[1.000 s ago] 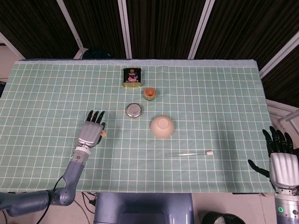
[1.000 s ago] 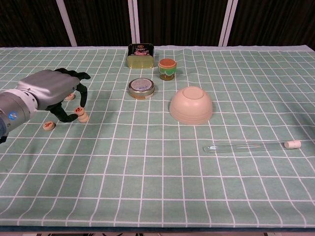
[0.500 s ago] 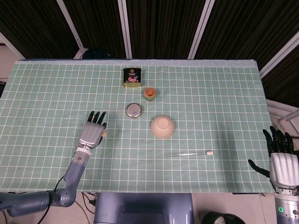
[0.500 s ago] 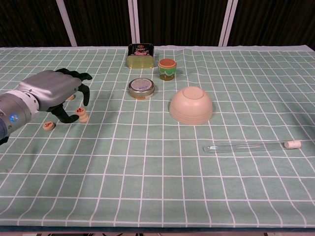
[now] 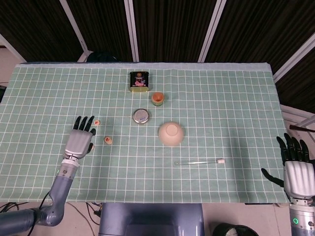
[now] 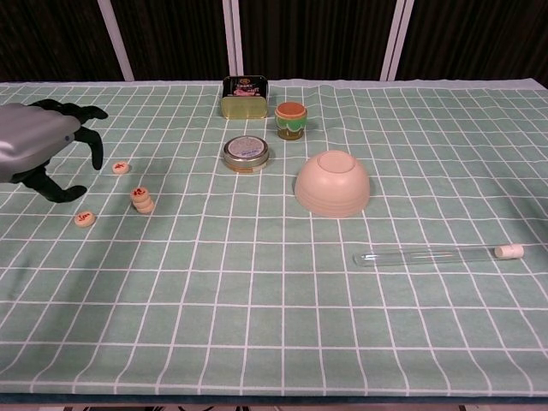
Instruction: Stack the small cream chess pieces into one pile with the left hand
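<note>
A short pile of cream chess pieces (image 6: 142,199) (image 5: 107,141) stands on the green checked cloth left of centre. One single cream piece (image 6: 121,167) (image 5: 97,122) lies behind it. Another single piece (image 6: 84,219) lies to its front left; in the head view my left hand mostly hides this one. My left hand (image 5: 80,138) (image 6: 38,145) hovers to the left of the pile, fingers spread, holding nothing. My right hand (image 5: 294,164) rests open beyond the table's right front corner, seen only in the head view.
A round tin (image 6: 246,153), a dark tin box (image 6: 245,95), a small orange-lidded cup (image 6: 291,120), an upturned cream bowl (image 6: 332,183) and a glass test tube (image 6: 441,254) lie on the cloth (image 6: 282,325) right of the pile.
My left hand has let go of the pile and drawn back to the left. The pile and the two loose pieces now show uncovered. The right hand has not moved.
</note>
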